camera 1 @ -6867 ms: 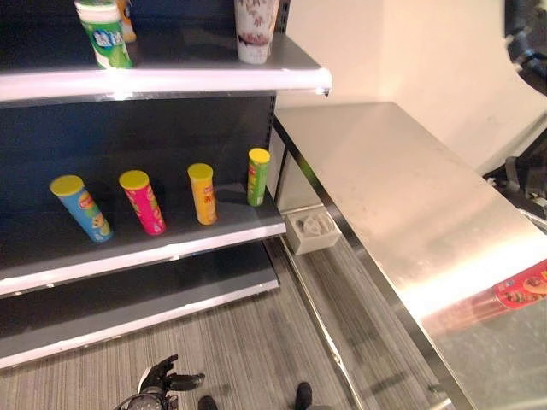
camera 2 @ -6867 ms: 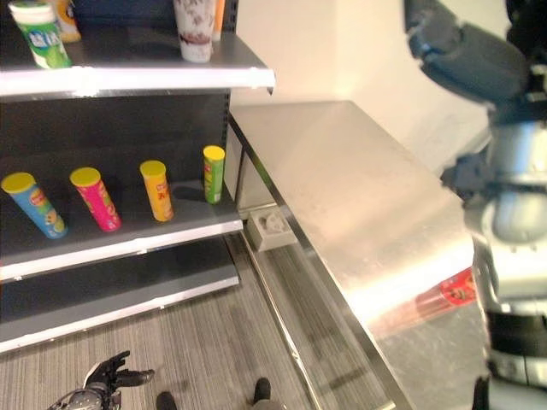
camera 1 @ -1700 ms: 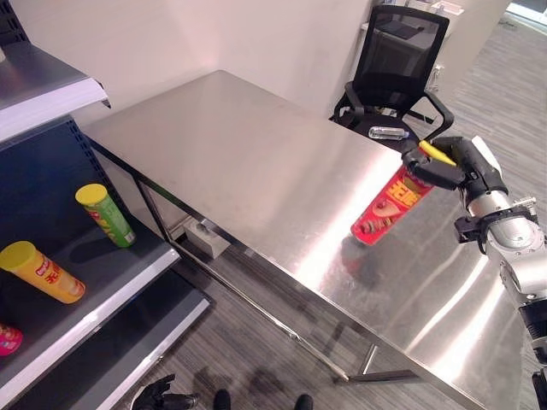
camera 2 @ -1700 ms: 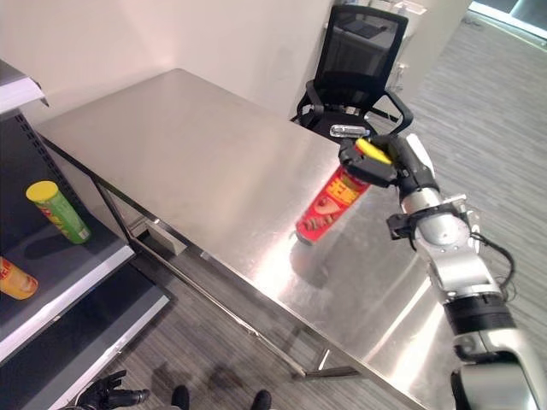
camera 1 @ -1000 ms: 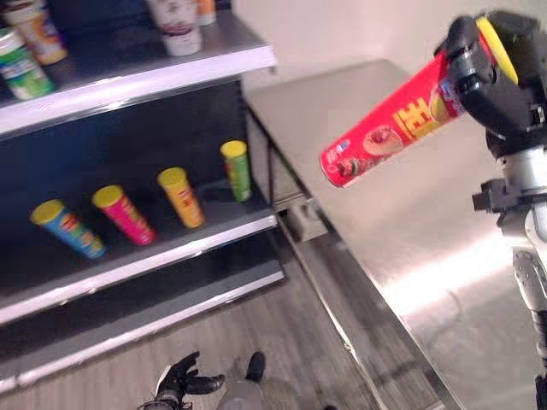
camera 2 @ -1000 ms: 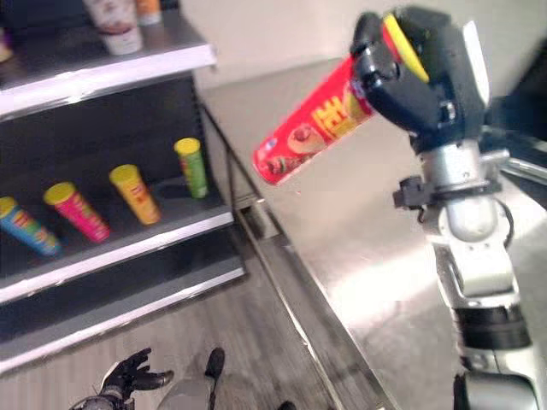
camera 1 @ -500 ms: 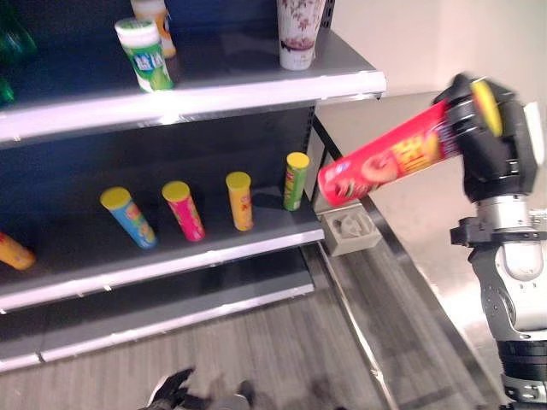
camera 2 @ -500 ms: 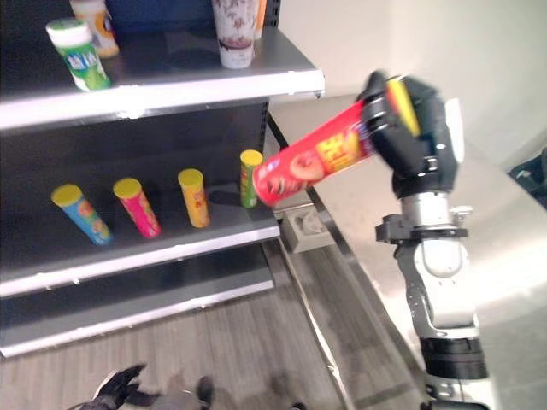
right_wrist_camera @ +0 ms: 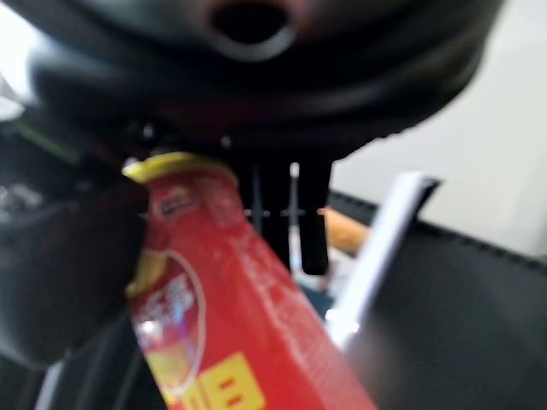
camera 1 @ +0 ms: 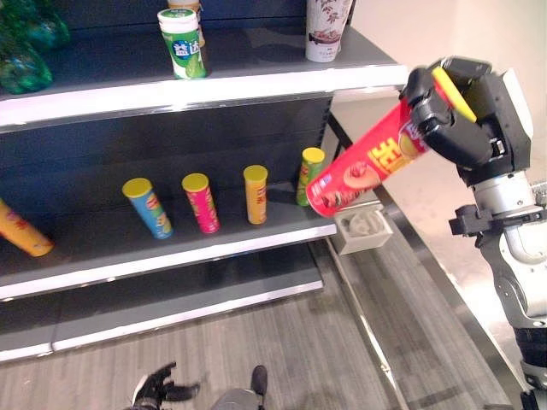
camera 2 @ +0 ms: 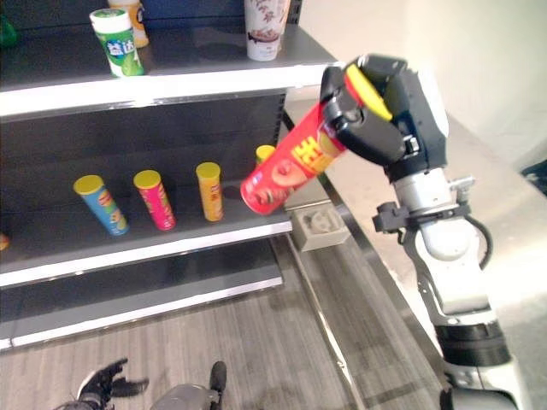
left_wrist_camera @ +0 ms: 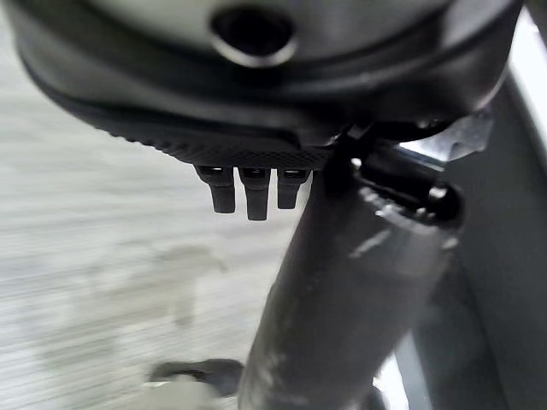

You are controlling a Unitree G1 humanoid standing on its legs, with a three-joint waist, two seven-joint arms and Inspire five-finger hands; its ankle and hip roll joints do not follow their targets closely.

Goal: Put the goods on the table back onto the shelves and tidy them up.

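My right hand (camera 1: 466, 115) is shut on a red crisp can (camera 1: 363, 166) with a yellow lid, held tilted in the air, its base pointing at the right end of the middle shelf (camera 1: 171, 248). The same red can (right_wrist_camera: 214, 316) fills the right wrist view, with the thumb curled round it. Standing on that shelf are a blue can (camera 1: 148, 207), a pink can (camera 1: 201, 202), an orange can (camera 1: 255, 194) and a green can (camera 1: 309, 175). My left hand (camera 1: 154, 391) hangs low over the floor, fingers spread and empty.
On the top shelf (camera 1: 214, 81) stand a green-and-white tub (camera 1: 183, 43), a patterned cup (camera 1: 327, 30) and green bottles (camera 1: 21, 51). Another orange can (camera 1: 21, 231) leans at the middle shelf's far left. The steel table (camera 2: 504, 213) runs along the right; a grey floor box (camera 1: 363, 229) sits beside the shelf.
The right hand has lifted the red can off the table and carried it closer to the middle shelf's right end. The camera has shifted slightly, so the shelves sit further right in view.
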